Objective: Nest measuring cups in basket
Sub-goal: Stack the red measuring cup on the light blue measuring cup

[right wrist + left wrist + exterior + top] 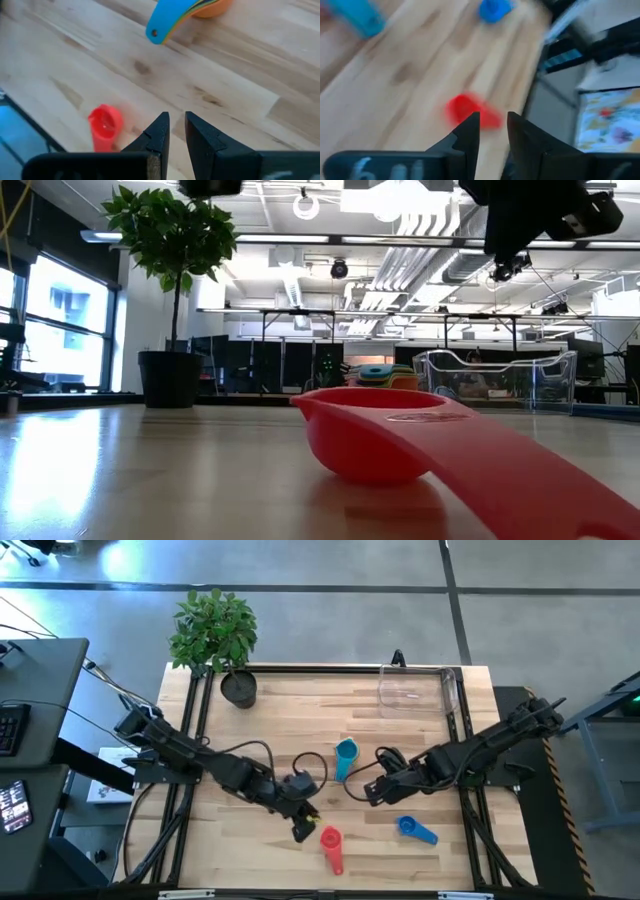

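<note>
A red measuring cup [330, 845] lies on its base near the table's front edge, handle toward the near edge; it fills the low view [370, 440]. My left gripper [302, 827] hovers open just left of it, the cup showing beyond its fingertips [470, 112]. A nested stack of cups with a light blue one on top [345, 756] rests mid-table; orange shows under it [212, 6]. A blue cup [415, 830] lies at the front right. My right gripper [368, 792] hangs above the table between stack and blue cup, slightly open, holding nothing. The clear basket [415, 690] stands at the far right.
A black pot with a green plant [238, 688] stands at the far left corner. Bare wood lies between the stack and the basket [495, 380]. Cables loop on the table by both arms.
</note>
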